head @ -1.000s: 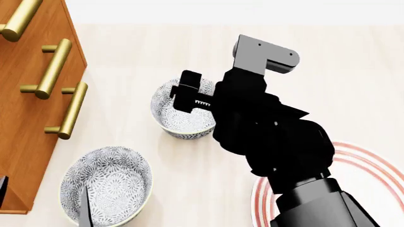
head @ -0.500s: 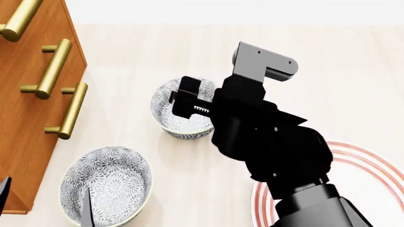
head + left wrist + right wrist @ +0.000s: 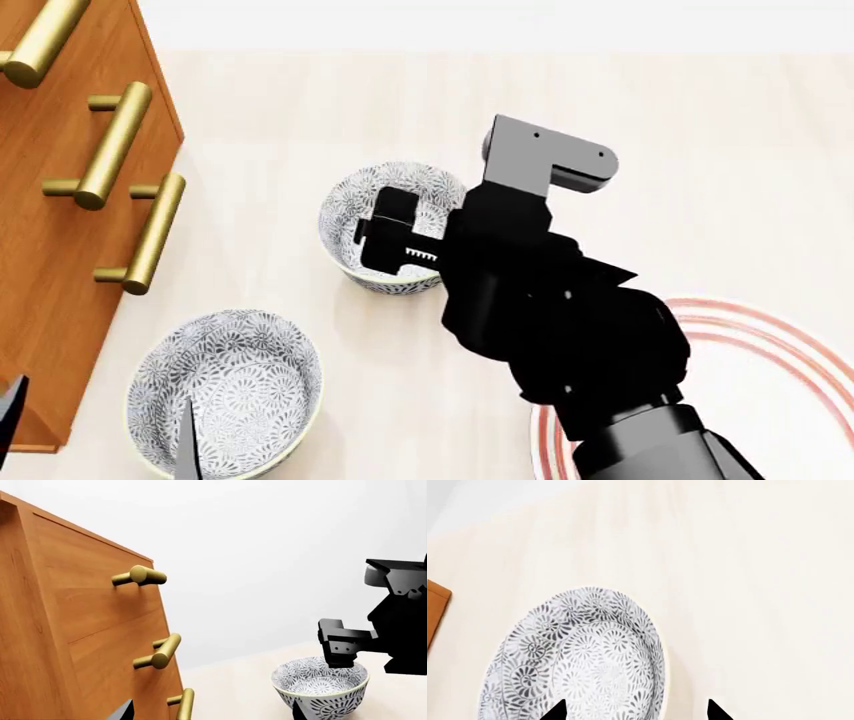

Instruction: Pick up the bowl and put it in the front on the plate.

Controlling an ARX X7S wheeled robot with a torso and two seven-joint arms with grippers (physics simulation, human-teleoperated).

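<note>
A small grey-blue floral bowl (image 3: pixel 358 215) stands on the pale floor, partly covered by my right gripper (image 3: pixel 387 235). In the right wrist view the bowl (image 3: pixel 580 655) lies under that open gripper (image 3: pixel 635 712), with one fingertip (image 3: pixel 557 711) over its inside and the other outside its rim. The left wrist view shows my right gripper (image 3: pixel 340 647) just above the bowl (image 3: pixel 320 690). The red-ringed white plate (image 3: pixel 767 330) lies at the right, half hidden by my right arm. My left gripper (image 3: pixel 94 430) is open and empty, low at the left.
A second floral bowl (image 3: pixel 227 385) sits near the left gripper. A wooden cabinet (image 3: pixel 54 250) with brass handles (image 3: pixel 154 235) fills the left side. Its front (image 3: pixel 80 630) is close to the left gripper (image 3: pixel 210 714).
My right gripper has shifted down and nearer over the far bowl. The left gripper, both bowls and the plate have stayed put.
</note>
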